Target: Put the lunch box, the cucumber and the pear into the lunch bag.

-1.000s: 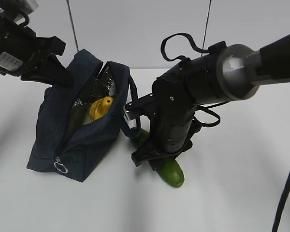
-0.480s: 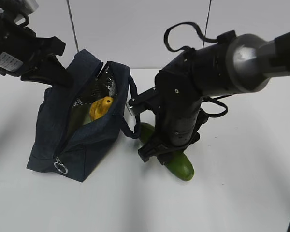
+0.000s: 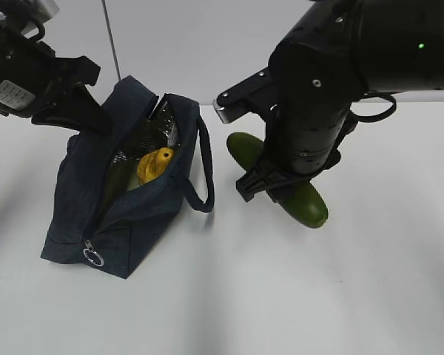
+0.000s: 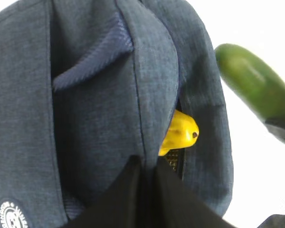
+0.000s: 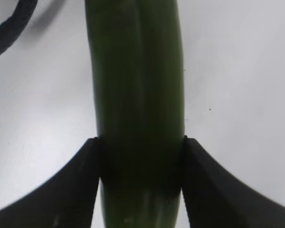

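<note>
Nearest to us, the lunch bag (image 3: 126, 200) sits on the white table (image 3: 222, 296), its zipper's metal ring pull (image 3: 93, 257) hanging at the near end and its mouth gaping to show silver foil lining (image 3: 157, 133). Inside that mouth we see the pear (image 3: 155, 164), yellow-orange, resting against the bag's right wall with its narrow top raised; the left wrist view shows its dark dot peeping from under the navy fabric. We cannot make out the lunch box in any view. A padded loop handle (image 3: 205, 170) droops from the bag's right side toward the table.

Just right of the bag, the right gripper (image 5: 141, 156) pinches the cucumber (image 3: 281, 181) across its middle, one black finger (image 5: 83, 175) pressed to each flank. The cucumber hangs lifted clear of the table, tilted, its near end pointing away from the bag and its far end close to the handle.

Farther back, at the bag's far left corner, the left gripper (image 4: 146, 164) has its fingers pressed together on the fabric at the bag's rim, holding that side up.
</note>
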`<state>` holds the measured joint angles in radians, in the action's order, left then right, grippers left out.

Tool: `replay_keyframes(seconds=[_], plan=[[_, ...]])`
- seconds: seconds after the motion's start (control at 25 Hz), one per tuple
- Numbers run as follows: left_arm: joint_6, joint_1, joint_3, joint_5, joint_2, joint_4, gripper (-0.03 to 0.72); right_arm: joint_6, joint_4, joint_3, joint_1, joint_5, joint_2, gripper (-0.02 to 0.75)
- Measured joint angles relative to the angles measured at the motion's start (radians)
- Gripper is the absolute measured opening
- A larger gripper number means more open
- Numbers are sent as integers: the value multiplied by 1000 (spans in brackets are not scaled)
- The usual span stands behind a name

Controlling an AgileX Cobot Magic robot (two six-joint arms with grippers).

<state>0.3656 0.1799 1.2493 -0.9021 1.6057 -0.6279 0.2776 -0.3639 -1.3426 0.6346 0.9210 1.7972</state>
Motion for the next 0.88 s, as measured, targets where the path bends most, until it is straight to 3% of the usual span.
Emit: replay_keyframes(seconds=[0.16,0.32,0.56,0.88], plan=[[0,0,0,-1,0,0,0,47,-2,0,0,-18,-61,377],[0,0,0,-2,0,0,0,63,70,0,0,-103,-133,377],[0,0,0,-3,0,0,0,66,258,0,0,-244,-176,377],[0,0,0,0,0,-6,0,58,616,6,0,-504,-163,377]])
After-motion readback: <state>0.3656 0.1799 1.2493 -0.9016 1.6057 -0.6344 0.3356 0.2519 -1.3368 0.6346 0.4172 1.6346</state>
